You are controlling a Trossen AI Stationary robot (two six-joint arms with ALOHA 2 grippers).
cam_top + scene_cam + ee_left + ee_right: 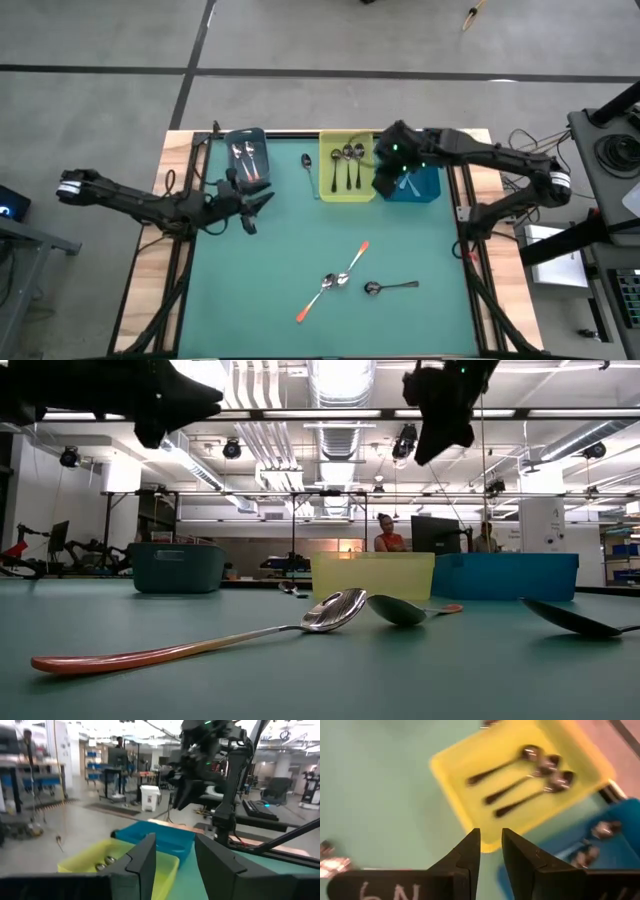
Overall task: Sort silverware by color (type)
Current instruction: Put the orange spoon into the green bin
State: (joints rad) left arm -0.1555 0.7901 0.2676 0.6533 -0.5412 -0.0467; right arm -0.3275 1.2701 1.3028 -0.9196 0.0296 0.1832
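Two orange-handled spoons (pixel 318 295) (pixel 355 262) lie on the green mat with their bowls meeting. A black-handled spoon (pixel 390 287) lies to their right. One more spoon (pixel 307 170) lies on the mat left of the yellow bin (pixel 325 190). That bin holds three black-handled spoons (pixel 520 780). My right gripper (pixel 491 832) hangs over the border between the yellow bin and the blue bin (pixel 428 190). It is narrowly open and holds nothing. My left gripper (pixel 175 840) hovers open and level near the dark teal bin (pixel 247 135), also with nothing in it.
The dark teal bin holds orange-handled spoons (pixel 247 160), and the blue bin holds pale spoons (pixel 592 845). All three bins stand along the far edge. The mat's near half (pixel 250 300) is free around the loose spoons. People stand in the room beyond the table.
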